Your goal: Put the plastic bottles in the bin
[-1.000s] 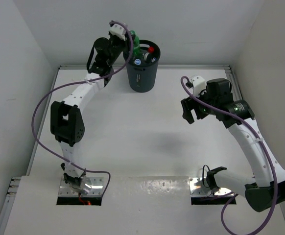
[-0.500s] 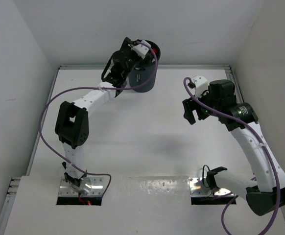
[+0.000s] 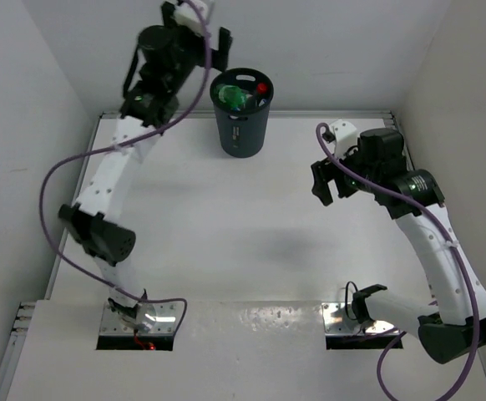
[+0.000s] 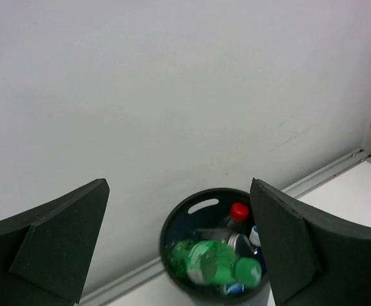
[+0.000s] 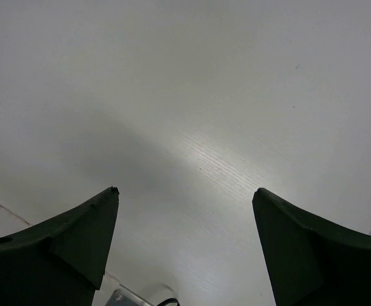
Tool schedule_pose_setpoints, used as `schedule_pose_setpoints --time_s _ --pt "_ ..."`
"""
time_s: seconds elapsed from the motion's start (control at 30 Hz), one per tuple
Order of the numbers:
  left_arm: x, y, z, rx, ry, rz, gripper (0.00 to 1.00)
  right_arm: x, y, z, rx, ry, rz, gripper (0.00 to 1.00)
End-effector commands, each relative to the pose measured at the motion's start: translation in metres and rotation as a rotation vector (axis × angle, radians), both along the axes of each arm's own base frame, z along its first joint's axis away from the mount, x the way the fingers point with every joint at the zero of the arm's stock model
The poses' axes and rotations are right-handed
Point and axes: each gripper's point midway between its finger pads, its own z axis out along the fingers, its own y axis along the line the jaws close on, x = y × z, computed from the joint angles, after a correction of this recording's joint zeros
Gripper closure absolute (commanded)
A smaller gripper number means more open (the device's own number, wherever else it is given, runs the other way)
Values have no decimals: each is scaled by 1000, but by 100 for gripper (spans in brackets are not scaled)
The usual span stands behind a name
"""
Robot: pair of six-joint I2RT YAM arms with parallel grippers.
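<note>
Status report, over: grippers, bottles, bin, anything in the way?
Left gripper open, empty, high beside the bin. Right gripper open, empty, over table. Green bottle and red-capped bottle inside bin. Nothing in the way.

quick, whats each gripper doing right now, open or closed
Left gripper: open, holding nothing.
Right gripper: open, holding nothing.

A dark grey round tapered bin (image 3: 242, 117) stands upright at the table's far edge, holding a green plastic bottle (image 4: 214, 262), a red-capped clear bottle (image 4: 237, 214) and others.
</note>
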Motion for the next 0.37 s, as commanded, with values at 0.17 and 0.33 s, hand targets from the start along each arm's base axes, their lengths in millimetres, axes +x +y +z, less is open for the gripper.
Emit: schedule_pose_setpoints --time_s 0.17,0.33 --pt "-101 94 -92 58 470 24 0 31 -19 26 120 -4 -174 12" --pt "-142 153 -178 -32 686 111 0 48 -39 30 223 28 -283 11"
